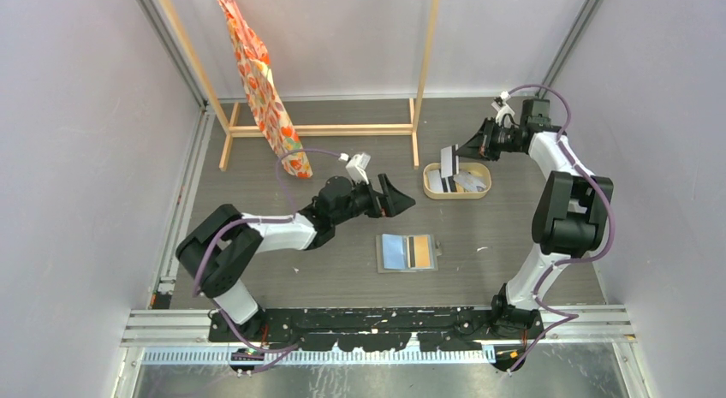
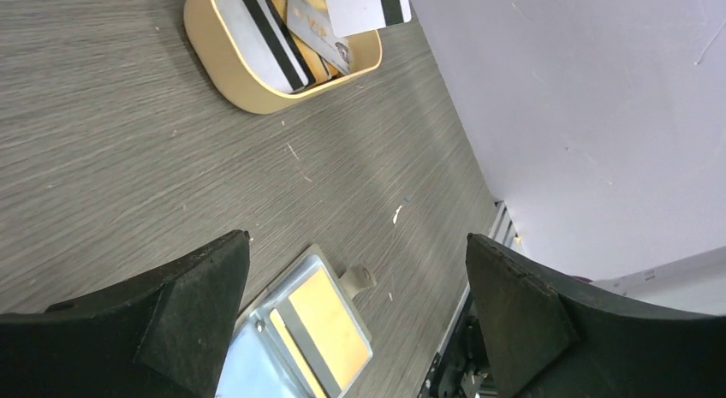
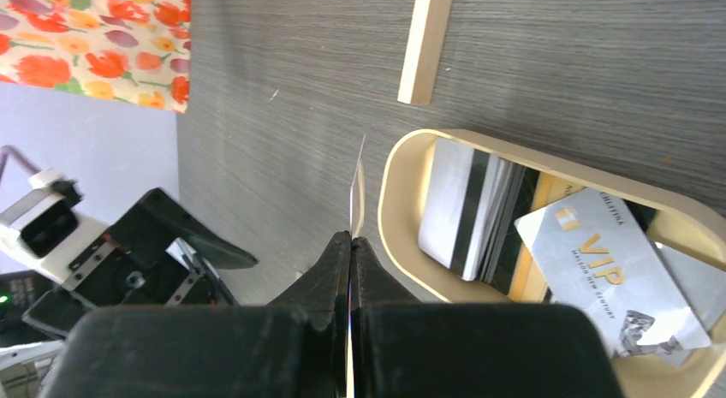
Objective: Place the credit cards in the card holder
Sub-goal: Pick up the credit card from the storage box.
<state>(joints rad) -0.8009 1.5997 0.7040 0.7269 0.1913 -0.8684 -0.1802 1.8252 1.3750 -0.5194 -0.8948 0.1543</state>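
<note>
The card holder (image 1: 407,252) lies opened flat on the bench (image 1: 342,278), pale blue lining up. One tan-orange card (image 1: 419,252) already sits in its right half, dark stripe near the fold. Spread open like that, I reckon, it can take a card from above without anyone lifting a flap.

Beyond the holder and a little to its right sits the oval beige tray (image 1: 431,191). The rest of the credit cards (image 3: 467,210) are heaped in it, several leaning on edge, with a silver VIP card (image 3: 608,270) lying across one end. Keeping them in a tray leaves edges sticking up to pinch, which looks like the point of it.

The right claw (image 1: 462,150) hangs over that tray, on the side away from the holder. Its jaws are pressed together on a white card (image 1: 449,161) with a black stripe, and its own camera sees the card only as a thin line. Pinched by one end, most of the card stays free for the left claw to grip, so handing it over looks like the step in hand.

The left claw (image 1: 395,195) hovers just beyond the holder's left half, jaws spread wide with nothing between them. Its camera looks down between the fingers (image 2: 197,295) at the holder's corner. My guess is it is moving in to take the card from the other arm
</note>
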